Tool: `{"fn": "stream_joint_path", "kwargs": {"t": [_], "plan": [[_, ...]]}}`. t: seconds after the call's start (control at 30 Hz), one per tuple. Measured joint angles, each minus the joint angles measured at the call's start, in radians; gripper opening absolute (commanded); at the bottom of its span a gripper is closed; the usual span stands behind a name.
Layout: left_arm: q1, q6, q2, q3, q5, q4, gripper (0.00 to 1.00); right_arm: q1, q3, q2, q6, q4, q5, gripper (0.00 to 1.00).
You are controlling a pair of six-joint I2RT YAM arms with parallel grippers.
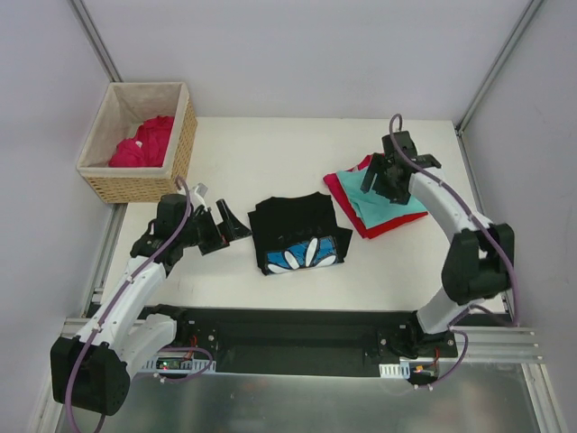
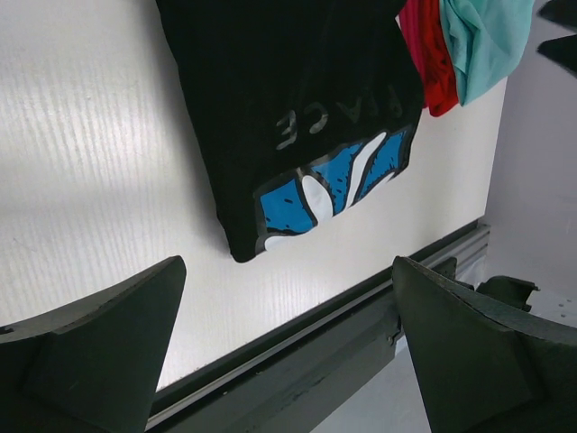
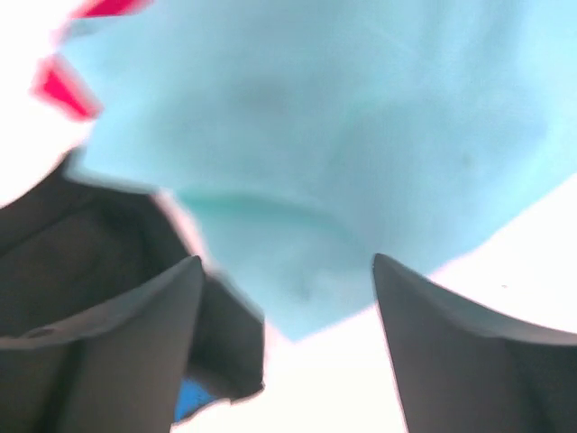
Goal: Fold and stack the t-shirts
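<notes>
Well, left pincer (image 1: pixel 231 226) gapes beside black t-shirt (image 1: pixel 296 227), right pincer (image 1: pixel 379 186) over teal t-shirt (image 1: pixel 402 209).

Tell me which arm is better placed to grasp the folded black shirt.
Probably left: the left gripper is open beside the black shirt, facing it; the right gripper is over the teal shirt.

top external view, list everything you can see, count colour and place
black t-shirt: 1, black with a blue and white print, folded at the table's middle
teal t-shirt: 1, teal, on top of the red one, right side
red t-shirt: 1, red, under the teal one
cloth in the basket: crimson-pink, bundled, count unclear
basket: 1, woven tan with beige lining, far left corner
table: 1, white
left gripper: 1, black, open, left of the black t-shirt
right gripper: 1, black, open, over the teal t-shirt
</notes>
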Motion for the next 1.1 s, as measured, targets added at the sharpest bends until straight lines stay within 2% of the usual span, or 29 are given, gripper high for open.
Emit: {"fn": "stream_joint_path", "kwargs": {"t": [0.1, 0.3, 0.4, 0.53, 0.63, 0.77, 0.9, 1.1], "plan": [[0.000, -0.005, -0.011, -0.023, 0.027, 0.022, 0.99, 0.038, 0.007, -0.152, -0.037, -0.029, 0.017, 0.83], [0.000, -0.071, -0.141, -0.238, 0.077, 0.051, 0.99, 0.074, -0.083, -0.509, -0.052, -0.059, 0.038, 0.84], [0.000, -0.116, -0.210, -0.337, 0.100, 0.059, 0.99, 0.074, -0.129, -0.578, -0.055, -0.089, 0.052, 0.84], [0.000, -0.200, -0.251, -0.442, 0.139, 0.165, 0.99, 0.075, -0.159, -0.558, -0.068, -0.100, 0.051, 0.84], [0.000, -0.291, -0.201, -0.522, 0.178, 0.323, 0.99, 0.075, -0.161, -0.532, -0.076, -0.097, 0.051, 0.84], [-0.001, -0.347, -0.107, -0.539, 0.183, 0.491, 0.99, 0.075, -0.173, -0.528, -0.081, -0.068, 0.044, 0.84], [-0.021, -0.395, 0.093, -0.539, 0.191, 0.709, 0.99, 0.076, -0.220, -0.526, -0.085, -0.037, 0.033, 0.84], [-0.149, -0.459, 0.386, -0.491, 0.190, 0.986, 0.99, 0.076, -0.274, -0.527, -0.085, -0.019, 0.029, 0.84]]}}
